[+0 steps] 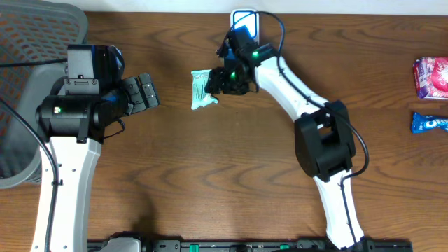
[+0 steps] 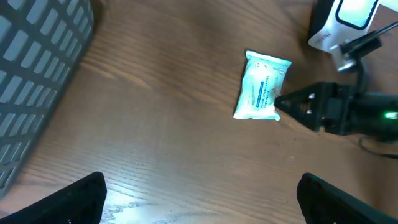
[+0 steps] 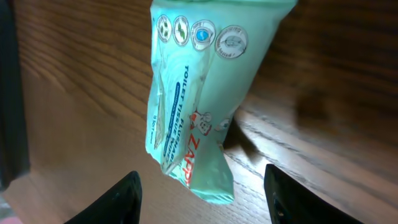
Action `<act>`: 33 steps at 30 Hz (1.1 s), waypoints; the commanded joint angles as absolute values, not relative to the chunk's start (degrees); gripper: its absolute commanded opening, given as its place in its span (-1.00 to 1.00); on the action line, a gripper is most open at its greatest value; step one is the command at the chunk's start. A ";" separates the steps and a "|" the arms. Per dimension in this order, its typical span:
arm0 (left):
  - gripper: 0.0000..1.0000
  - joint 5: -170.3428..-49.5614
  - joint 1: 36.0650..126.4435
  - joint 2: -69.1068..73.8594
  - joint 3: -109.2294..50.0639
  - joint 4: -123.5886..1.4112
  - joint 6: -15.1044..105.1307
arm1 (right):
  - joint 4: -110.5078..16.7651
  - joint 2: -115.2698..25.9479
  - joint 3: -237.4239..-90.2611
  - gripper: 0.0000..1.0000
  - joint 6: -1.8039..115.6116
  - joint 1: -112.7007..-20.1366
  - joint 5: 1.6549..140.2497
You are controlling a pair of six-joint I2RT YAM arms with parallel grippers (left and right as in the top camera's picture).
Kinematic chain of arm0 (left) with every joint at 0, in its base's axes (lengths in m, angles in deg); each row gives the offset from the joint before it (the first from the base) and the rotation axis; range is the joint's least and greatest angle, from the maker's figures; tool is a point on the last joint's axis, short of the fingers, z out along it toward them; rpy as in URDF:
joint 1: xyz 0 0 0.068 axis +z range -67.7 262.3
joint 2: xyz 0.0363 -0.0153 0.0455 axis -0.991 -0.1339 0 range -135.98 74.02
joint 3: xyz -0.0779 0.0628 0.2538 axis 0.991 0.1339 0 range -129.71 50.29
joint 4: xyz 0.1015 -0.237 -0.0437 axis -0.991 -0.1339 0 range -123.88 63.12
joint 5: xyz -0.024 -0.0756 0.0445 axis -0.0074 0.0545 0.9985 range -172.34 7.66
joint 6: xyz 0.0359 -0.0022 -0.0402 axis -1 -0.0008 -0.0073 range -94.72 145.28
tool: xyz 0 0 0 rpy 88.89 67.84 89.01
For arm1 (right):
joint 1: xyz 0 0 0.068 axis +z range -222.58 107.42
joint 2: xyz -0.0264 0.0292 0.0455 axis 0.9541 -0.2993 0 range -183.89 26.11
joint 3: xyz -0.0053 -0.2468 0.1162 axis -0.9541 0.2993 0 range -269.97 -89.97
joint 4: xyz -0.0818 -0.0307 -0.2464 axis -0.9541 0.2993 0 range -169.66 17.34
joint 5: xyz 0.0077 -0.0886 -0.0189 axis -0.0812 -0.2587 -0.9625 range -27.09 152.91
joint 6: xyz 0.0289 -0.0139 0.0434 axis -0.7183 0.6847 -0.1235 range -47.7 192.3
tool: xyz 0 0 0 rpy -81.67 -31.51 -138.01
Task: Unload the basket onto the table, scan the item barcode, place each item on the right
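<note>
The left gripper (image 1: 148, 91) hangs wide open and empty, the crinkly mint-green plastic tissue packet (image 1: 203, 89) lies on the brown wooden table (image 1: 175, 175), and the right gripper (image 1: 218, 82) straddles its end part-open, holding nothing, so a shallow pinch could slip off the slick film.

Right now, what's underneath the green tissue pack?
Only the wooden table shows around the tissue pack, which lies on it. Its underside, and any barcode there, is hidden.

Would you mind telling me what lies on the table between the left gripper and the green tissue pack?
Nothing: only bare wooden table separates the left gripper from the tissue pack, clearest in the overhead view.
</note>
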State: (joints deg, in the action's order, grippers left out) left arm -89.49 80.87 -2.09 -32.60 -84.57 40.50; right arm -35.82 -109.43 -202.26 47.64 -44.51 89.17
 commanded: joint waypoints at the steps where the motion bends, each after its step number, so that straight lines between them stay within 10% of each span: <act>1: 0.96 -89.19 81.05 -1.96 -32.64 -84.71 40.57 | -37.37 -109.24 -199.55 0.07 44.03 -43.26 85.32; 16: 0.96 -89.19 81.05 -1.96 -32.64 -84.71 40.59 | -21.53 -106.59 -196.51 -0.83 44.07 -46.21 64.32; 33: 0.96 -89.19 81.05 -1.96 -32.64 -84.71 40.57 | -16.59 -96.28 -196.46 -0.12 65.03 -39.57 57.17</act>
